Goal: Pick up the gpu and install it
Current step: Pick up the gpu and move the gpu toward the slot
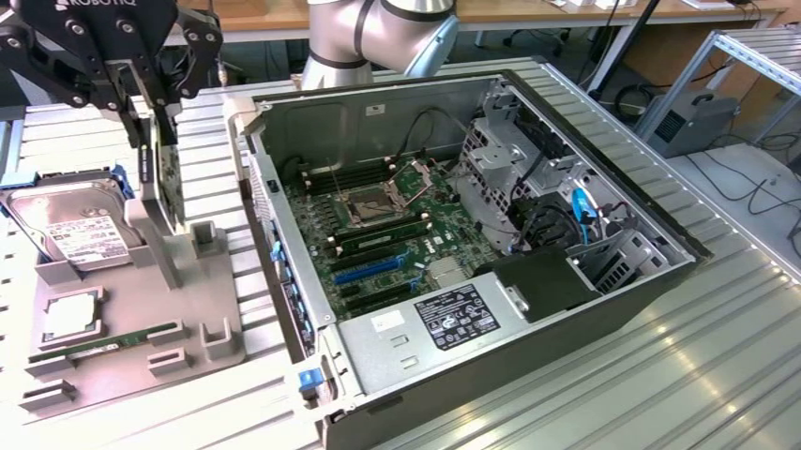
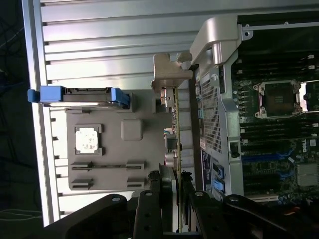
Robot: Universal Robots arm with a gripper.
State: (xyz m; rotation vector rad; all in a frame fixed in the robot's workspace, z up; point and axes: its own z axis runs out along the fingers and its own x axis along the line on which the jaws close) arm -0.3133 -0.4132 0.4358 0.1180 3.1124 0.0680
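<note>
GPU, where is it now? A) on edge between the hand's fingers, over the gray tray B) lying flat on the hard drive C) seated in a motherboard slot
A: the gpu stands on edge, gripped by the hand over the gray tray, outside the open case.

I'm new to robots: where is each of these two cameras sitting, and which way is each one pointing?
Exterior view: off the arm, up high, looking down into the open computer case; the arm stands beyond it, and the claw hangs over the tray.
Wrist view: on the wrist, looking down past the claw at the gpu it grips edge-on, tray beyond.
Shared: claw, gpu, tray, hard drive, computer case.
</note>
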